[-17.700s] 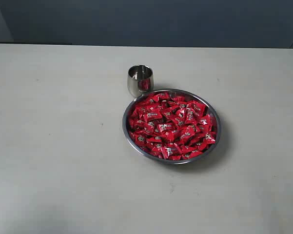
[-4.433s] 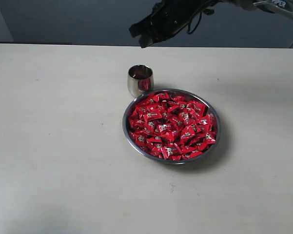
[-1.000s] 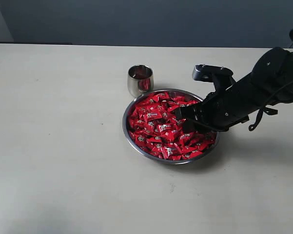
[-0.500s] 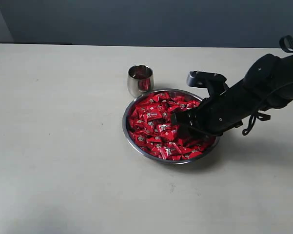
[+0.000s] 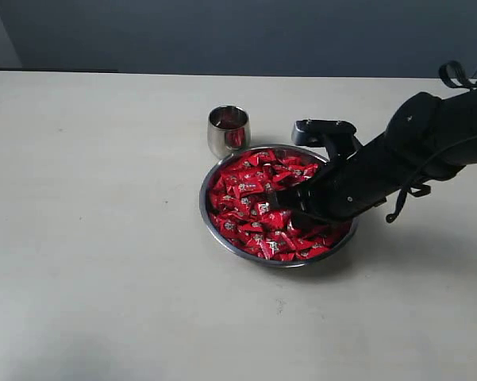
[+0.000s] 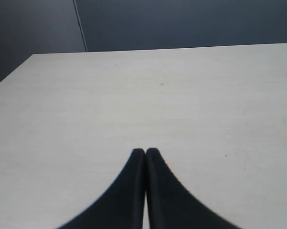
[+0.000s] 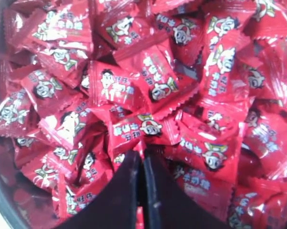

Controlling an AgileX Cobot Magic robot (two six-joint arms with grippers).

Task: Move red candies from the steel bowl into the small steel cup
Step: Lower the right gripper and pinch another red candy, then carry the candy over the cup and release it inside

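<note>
Red load: the red candies [image 5: 250, 186] lie heaped in the steel bowl [image 5: 279, 263] and fill it nearly to the rim. The right wrist view shows a small cartoon face printed on each wrapper.
Bowl position: on the pale table [image 5: 103, 238], near its middle.
Cup position: the small steel cup [image 5: 228, 131] stands upright just beside the bowl's far-left rim. A red reflection shows on its wall, and its contents cannot be made out.
Right arm: reaches in from the right side, low over the bowl.
Right gripper [image 5: 275, 211]: tips down among the candies near the bowl's centre, fingers pressed together. Whether a wrapper is caught between them cannot be told.
Left gripper [image 6: 145, 152]: fingers pressed together with nothing between them, above bare table.
</note>
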